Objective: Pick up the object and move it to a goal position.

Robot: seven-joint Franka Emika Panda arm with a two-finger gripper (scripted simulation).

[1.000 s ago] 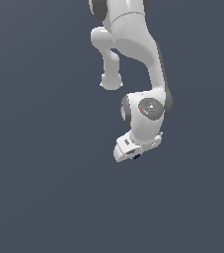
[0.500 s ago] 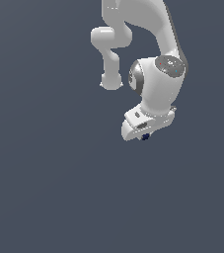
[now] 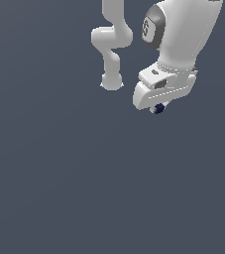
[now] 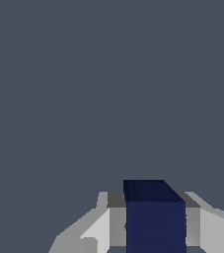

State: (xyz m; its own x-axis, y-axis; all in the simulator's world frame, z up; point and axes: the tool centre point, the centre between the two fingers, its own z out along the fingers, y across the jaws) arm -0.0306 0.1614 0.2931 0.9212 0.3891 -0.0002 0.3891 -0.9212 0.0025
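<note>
Between the fingertips of the gripper (image 3: 158, 108) sits the cube (image 3: 159, 108), clamped at the tips and carried clear of the grey ground. Wrist view: cube (image 4: 155, 217) dead centre between both fingers, no long axis. One cube, one arm. No goal marker visible, so travel direction cannot be judged.

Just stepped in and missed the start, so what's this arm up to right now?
A white Panda arm is carrying a tiny dark navy cube. The gripper is shut on the cube, which sits squeezed between the fingers, as the wrist view shows. In the exterior view it hangs just above mid-height, right of centre, over a plain grey surface. No goal marker shows.
</note>
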